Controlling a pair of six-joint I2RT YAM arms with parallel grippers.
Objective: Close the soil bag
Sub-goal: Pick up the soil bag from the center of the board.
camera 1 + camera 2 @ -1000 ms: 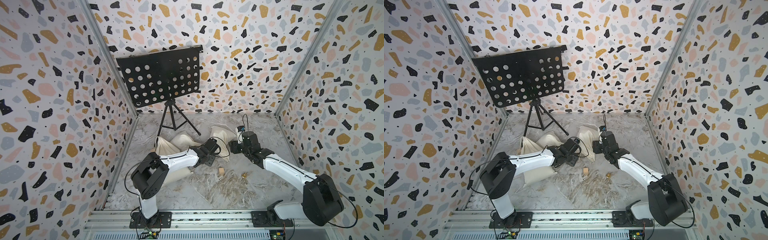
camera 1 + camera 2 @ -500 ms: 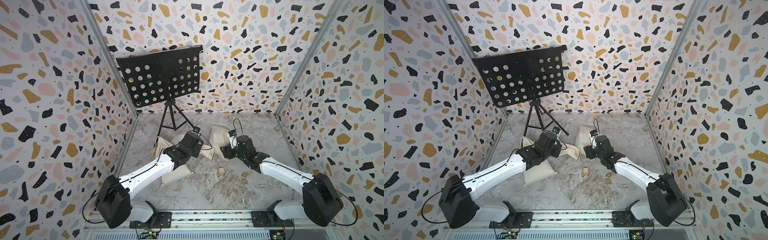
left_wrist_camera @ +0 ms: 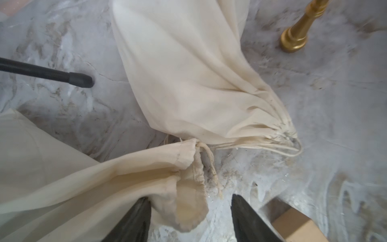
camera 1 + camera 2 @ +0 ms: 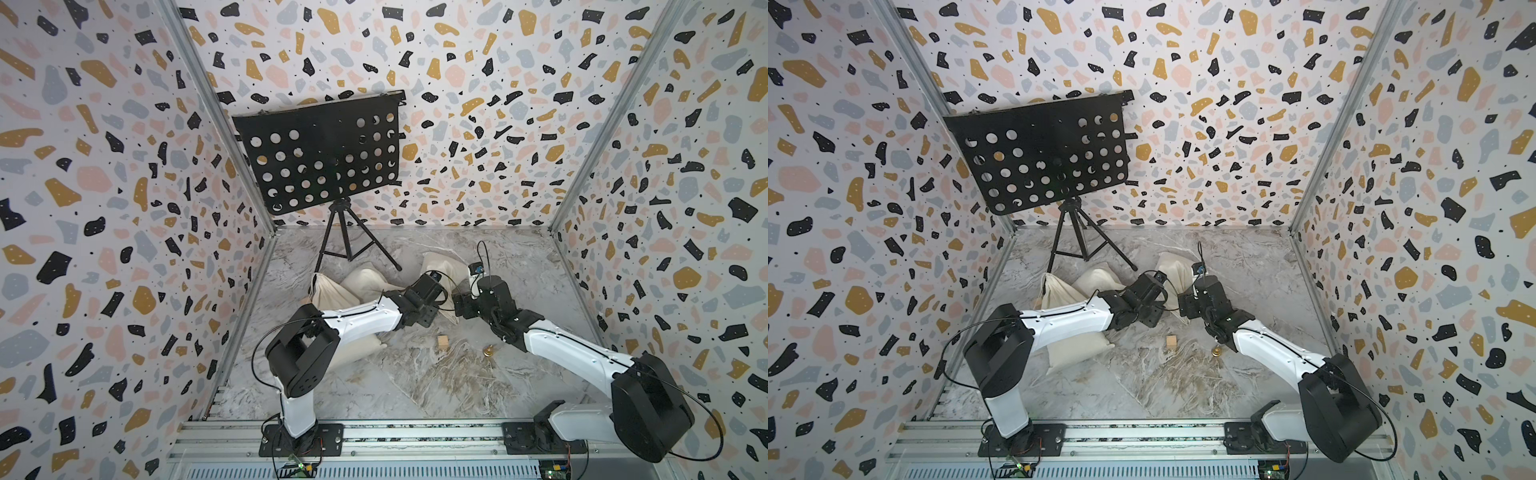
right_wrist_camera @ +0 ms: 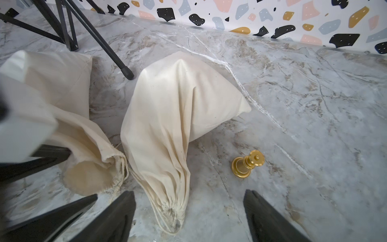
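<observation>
Right gripper (image 5: 189, 193): jaws wide, held well above the soil bag's (image 5: 171, 104) neck, not gripping it.
Left gripper (image 3: 189, 198): jaws parted, the second bag's (image 3: 83, 178) open mouth between them, just beside the soil bag's neck.
Soil bag: lying on the marble floor (image 5: 303, 94), neck gathered shut, drawstring (image 3: 272, 146) loose.
Music stand foot (image 5: 127, 75): just beside the soil bag's fat end.
Gold piece (image 5: 245, 164): upright, near the soil bag.

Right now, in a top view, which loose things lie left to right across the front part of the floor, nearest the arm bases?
Flat cream cloth bag → small wooden block → small gold piece. The other bags, farther back, overlap these, so they are left out.
</observation>
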